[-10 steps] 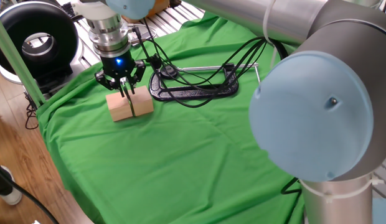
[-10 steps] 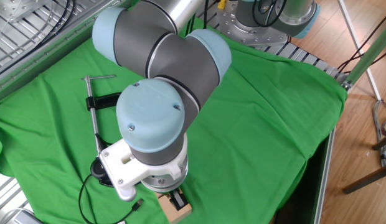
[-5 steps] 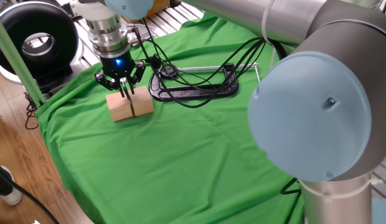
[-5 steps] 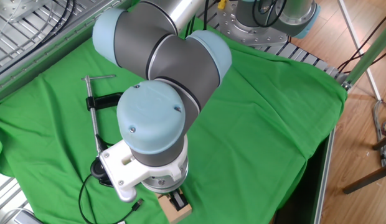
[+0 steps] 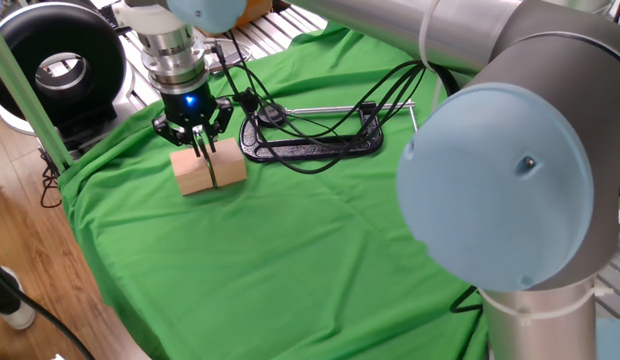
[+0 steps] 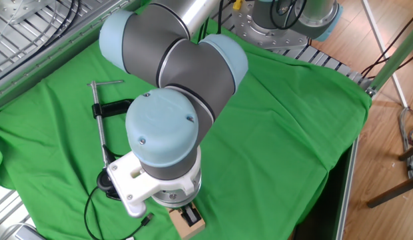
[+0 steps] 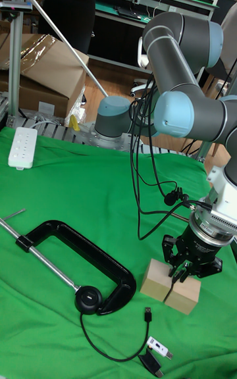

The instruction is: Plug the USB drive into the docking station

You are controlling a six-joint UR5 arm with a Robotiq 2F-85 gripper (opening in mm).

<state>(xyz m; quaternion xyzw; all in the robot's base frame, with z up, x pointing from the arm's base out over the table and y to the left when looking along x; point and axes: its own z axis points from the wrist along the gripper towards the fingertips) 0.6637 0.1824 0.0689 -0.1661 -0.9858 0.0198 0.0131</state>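
The USB drive (image 7: 152,363), a small dark stick, lies on the green cloth at the near edge in the tall fixed view, beside a pale little stick (image 7: 161,348). The docking station (image 7: 87,298), a round black puck, sits against the C-clamp's jaw, and its thin cable loops toward the drive. It also shows in the fixed views as the docking station (image 5: 270,113) and the docking station (image 6: 108,181). My gripper (image 7: 178,275) points straight down, well right of the puck. Its fingers are partly open, tips at the gap between two wooden blocks (image 7: 171,287). The fixed views show the same gripper (image 5: 201,152), and the gripper (image 6: 190,215).
A big black C-clamp (image 7: 72,241) lies across the left of the cloth. A white power strip (image 7: 22,147) rests at the far left edge. The cable's plug (image 7: 149,314) lies between the blocks and the drive. Black cables hang from the arm above the clamp (image 5: 310,148).
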